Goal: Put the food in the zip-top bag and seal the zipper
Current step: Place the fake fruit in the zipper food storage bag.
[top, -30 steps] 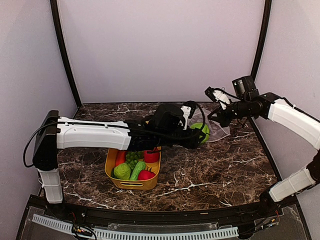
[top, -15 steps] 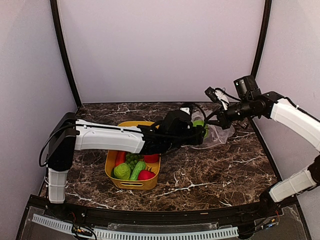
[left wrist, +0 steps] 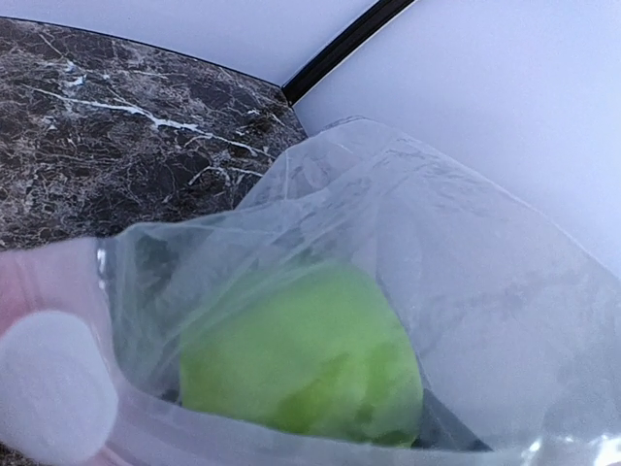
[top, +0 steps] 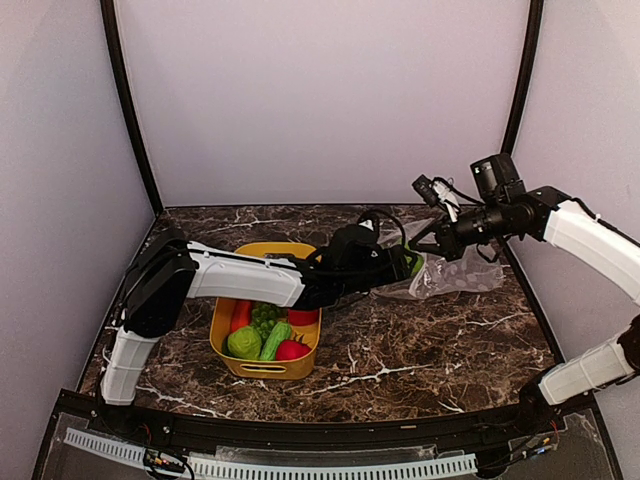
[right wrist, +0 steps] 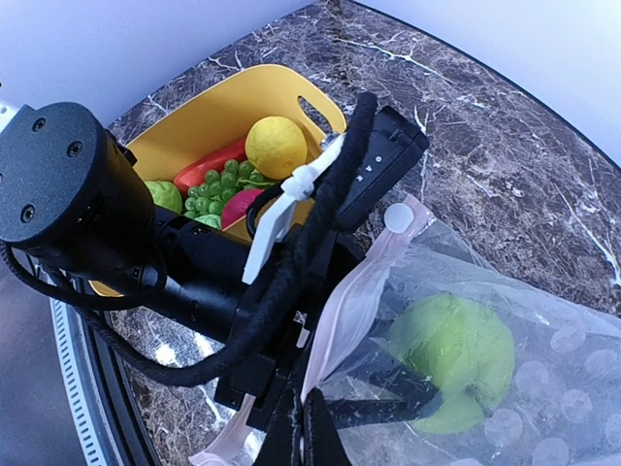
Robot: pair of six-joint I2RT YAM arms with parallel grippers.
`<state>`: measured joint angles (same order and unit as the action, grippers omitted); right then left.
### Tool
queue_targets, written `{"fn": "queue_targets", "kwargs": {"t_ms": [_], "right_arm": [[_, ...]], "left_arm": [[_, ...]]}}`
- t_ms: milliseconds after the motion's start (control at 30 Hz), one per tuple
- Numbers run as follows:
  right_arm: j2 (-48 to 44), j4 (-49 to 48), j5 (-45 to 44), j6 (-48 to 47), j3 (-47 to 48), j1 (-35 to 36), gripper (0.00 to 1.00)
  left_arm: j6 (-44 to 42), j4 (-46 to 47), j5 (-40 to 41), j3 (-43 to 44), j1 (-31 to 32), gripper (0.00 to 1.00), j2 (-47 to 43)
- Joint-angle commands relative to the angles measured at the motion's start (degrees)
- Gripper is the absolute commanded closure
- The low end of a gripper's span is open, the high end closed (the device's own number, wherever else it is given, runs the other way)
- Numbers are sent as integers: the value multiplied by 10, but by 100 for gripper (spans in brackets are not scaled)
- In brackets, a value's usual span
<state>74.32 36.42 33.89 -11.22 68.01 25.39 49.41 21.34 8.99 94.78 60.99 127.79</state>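
— At the back right of the table (top: 430,350), how does the zip-top bag (top: 455,278) sit?
— Body on the table, mouth held up and facing left; thin, floppy film, likely slippery.
— The food?
— Most rests in the yellow tub (top: 265,370); one green fruit (right wrist: 454,354), light and hard by its look, is inside the bag, your left gripper (top: 400,268) spread wide around it.
— Where should you hold the bag?
— By the stiffer zipper (right wrist: 335,311); your right gripper (right wrist: 306,432) is pinched tight on it.

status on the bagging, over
Right pincer shut on zip-top bag mouth, holding it up. Left pincer inside bag, open around green fruit. Other food in yellow tub; zipper unsealed, nothing blocking.
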Motion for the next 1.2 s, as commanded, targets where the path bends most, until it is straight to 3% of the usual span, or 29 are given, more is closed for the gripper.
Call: {"fn": "queue_targets", "kwargs": {"t_ms": [0,300,567,800,1167], "right_arm": [[-12,-23,-6,9,-7,-11,100],[-23,-31,-34,13,-13,-33,100],[-11,-36,-111,5,6,-52,100],[27,-30,-193,-31,98,-84,100],[144,-36,-253,-109,242,-147,100]], "left_arm": [[-14,9,-22,19,3,30,-25],[-46,-4,-20,-2,8,18,-67],[-77,7,-39,-22,23,18,-121],[-157,-10,-58,-54,36,20,-214],[-237,-176,71,-214,35,21,-373]]}}
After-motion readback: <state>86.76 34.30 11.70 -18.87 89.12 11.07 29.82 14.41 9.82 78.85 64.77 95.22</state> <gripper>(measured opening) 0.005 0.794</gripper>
